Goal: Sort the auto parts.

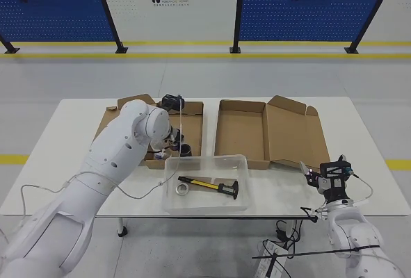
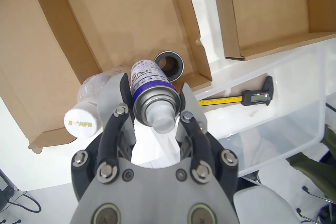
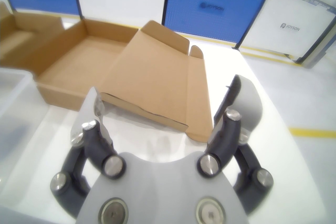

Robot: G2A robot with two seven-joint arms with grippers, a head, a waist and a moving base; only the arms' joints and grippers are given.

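Note:
My left gripper (image 2: pixel 155 93) is shut on a blue and white spray can (image 2: pixel 151 87), held above the near corner of the left cardboard box (image 2: pixel 123 7). In that box lie a clear bottle with a white cap (image 2: pixel 84 109) and a black ring-shaped part (image 2: pixel 169 64). A clear plastic bin (image 1: pixel 205 183) at the table's front holds a yellow and black caliper (image 1: pixel 208 185) and a small metal ring (image 1: pixel 183 190). My right gripper (image 3: pixel 166 97) stands open with nothing in it, near the table's front right edge (image 1: pixel 323 170), facing the right cardboard box (image 3: pixel 84 57).
The right cardboard box (image 1: pixel 243 132) has its lid flap laid flat to the right. Blue and white barrier panels stand behind the table. Bare table surface lies to the far left and far right.

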